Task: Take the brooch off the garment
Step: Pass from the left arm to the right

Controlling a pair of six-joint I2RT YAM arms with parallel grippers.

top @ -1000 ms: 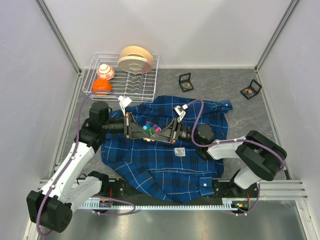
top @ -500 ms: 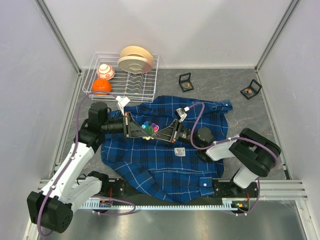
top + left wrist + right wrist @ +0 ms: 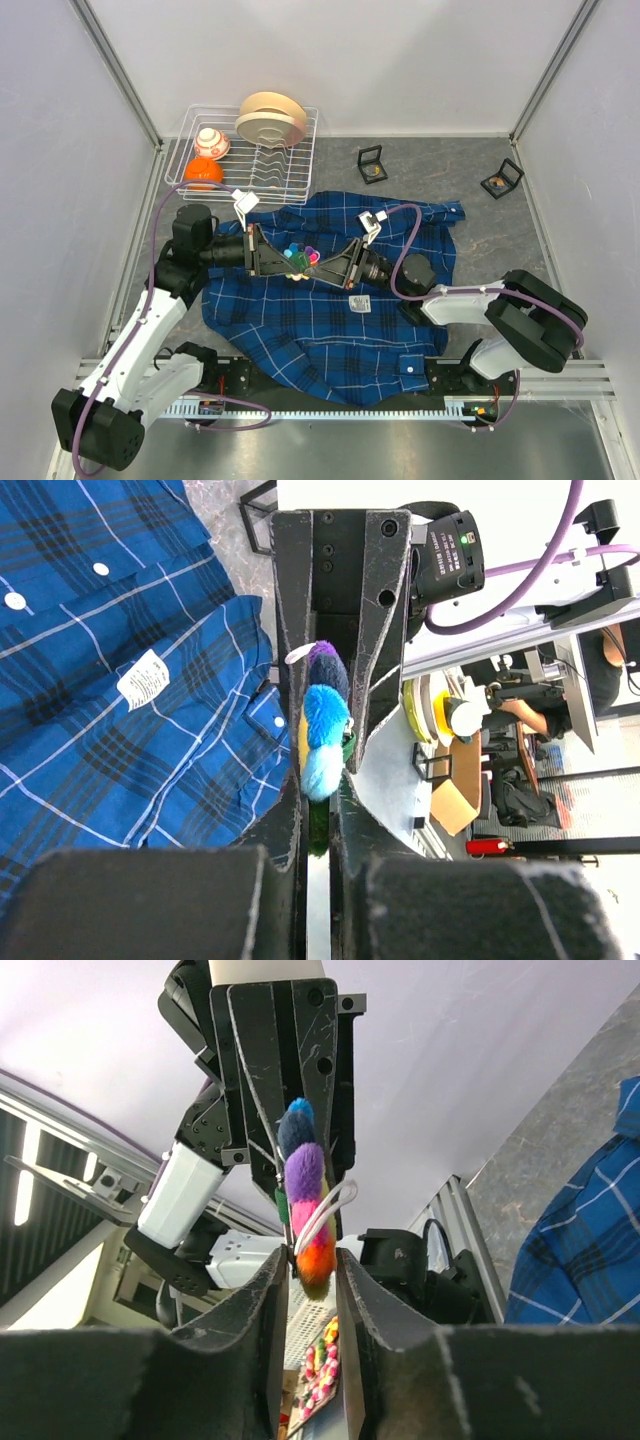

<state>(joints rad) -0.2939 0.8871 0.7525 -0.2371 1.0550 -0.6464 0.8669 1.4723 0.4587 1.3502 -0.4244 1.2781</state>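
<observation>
The brooch (image 3: 300, 255), a string of bright pom-poms with a white loop, hangs in the air between my two grippers, which face each other above the garment (image 3: 320, 330). My left gripper (image 3: 288, 258) is shut on the brooch's blue-green end (image 3: 323, 730). The left gripper (image 3: 318, 785) pinches it tightly at the fingertips. My right gripper (image 3: 322, 262) comes from the opposite side. In the right wrist view the right gripper (image 3: 313, 1260) stands slightly open, and the brooch's orange end (image 3: 314, 1250) sits between its fingertips. No cloth of the garment (image 3: 120, 680) hangs from the brooch.
A white wire rack (image 3: 290, 185) at the back left holds beige plates (image 3: 270, 118), a patterned bowl (image 3: 211, 142) and an orange bowl (image 3: 203, 172). Two small open black boxes (image 3: 371, 163) (image 3: 501, 181) lie behind the shirt. Walls close in left, right and behind.
The right arm's elbow and forearm have swung to the right. Both grippers stay together at the brooch, which sits a little further back. The left arm has barely moved.
</observation>
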